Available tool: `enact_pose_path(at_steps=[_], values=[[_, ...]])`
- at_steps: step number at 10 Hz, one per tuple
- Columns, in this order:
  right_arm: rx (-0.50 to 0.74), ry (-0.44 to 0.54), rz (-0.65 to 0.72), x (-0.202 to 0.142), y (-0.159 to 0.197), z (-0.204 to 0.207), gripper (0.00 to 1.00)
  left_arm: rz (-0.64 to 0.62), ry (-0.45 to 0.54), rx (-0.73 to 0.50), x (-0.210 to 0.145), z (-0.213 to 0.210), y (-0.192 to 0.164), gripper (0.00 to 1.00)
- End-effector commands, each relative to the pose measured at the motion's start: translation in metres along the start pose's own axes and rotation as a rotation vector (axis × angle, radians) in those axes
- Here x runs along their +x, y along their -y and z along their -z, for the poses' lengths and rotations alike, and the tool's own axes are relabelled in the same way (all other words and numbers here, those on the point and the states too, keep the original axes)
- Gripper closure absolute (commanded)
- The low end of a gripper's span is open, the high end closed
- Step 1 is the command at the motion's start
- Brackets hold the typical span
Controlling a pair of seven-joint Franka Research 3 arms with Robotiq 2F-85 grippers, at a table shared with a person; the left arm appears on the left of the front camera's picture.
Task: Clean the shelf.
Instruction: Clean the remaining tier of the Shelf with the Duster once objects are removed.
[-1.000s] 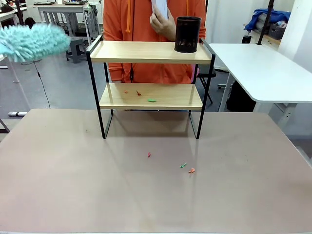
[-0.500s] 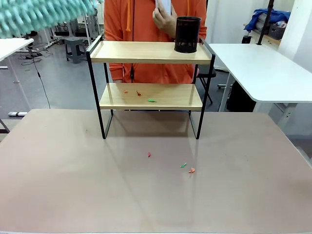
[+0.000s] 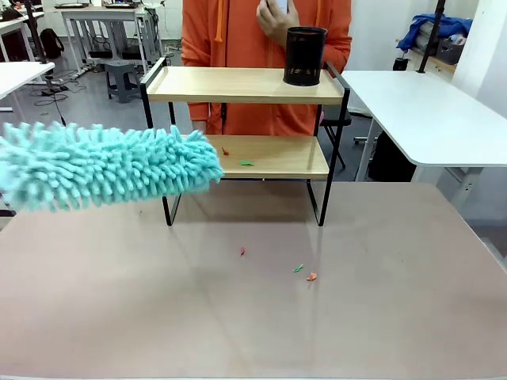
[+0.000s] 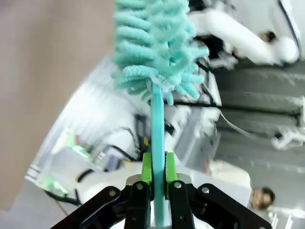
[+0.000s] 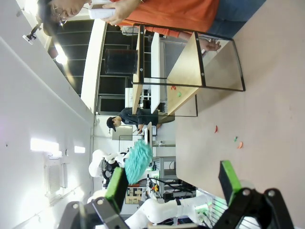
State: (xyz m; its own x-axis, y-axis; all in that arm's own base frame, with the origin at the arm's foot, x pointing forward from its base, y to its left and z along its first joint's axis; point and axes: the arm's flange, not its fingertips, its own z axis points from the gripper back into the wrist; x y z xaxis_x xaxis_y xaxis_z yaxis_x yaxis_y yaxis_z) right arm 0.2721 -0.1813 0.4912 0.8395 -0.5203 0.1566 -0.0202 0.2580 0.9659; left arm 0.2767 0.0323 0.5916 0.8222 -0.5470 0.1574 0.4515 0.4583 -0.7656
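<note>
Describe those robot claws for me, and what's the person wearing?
The left gripper and the right gripper are black, jointed two-finger claws with silver pivot bolts and bright green pads at the tips. The person wears an orange hoodie with drawstrings.

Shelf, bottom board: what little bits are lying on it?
A red scrap and a green scrap lie on the lower board of the shelf. The fluffy turquoise duster covers that board's left end, so anything there is hidden.
</note>
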Motion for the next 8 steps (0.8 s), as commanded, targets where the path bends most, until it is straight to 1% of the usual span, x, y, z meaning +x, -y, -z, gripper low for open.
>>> enact_pose_path(at_steps=[1,2,3,4,5,6,8], values=[[0.019,0.011,-0.025,0.002,-0.001,0.001,0.00,0.049,-0.089,-0.104,-0.005,0.002,0.012,0.88],[0.019,0.011,-0.025,0.002,-0.001,0.001,0.00,0.049,-0.089,-0.104,-0.005,0.002,0.012,0.88],[0.019,0.011,-0.025,0.002,-0.001,0.001,0.00,-0.008,0.009,0.008,-0.003,0.000,-0.001,0.88],[0.019,0.011,-0.025,0.002,-0.001,0.001,0.00,-0.028,0.044,-0.011,-0.002,0.007,-0.004,0.88],[0.019,0.011,-0.025,0.002,-0.001,0.001,0.00,-0.061,0.036,0.009,0.011,0.021,-0.006,0.88],[0.019,0.011,-0.025,0.002,-0.001,0.001,0.00,-0.068,0.034,0.032,0.026,0.034,-0.005,0.88],[0.019,0.011,-0.025,0.002,-0.001,0.001,0.00,-0.053,0.140,0.078,0.054,0.055,0.005,0.88]])
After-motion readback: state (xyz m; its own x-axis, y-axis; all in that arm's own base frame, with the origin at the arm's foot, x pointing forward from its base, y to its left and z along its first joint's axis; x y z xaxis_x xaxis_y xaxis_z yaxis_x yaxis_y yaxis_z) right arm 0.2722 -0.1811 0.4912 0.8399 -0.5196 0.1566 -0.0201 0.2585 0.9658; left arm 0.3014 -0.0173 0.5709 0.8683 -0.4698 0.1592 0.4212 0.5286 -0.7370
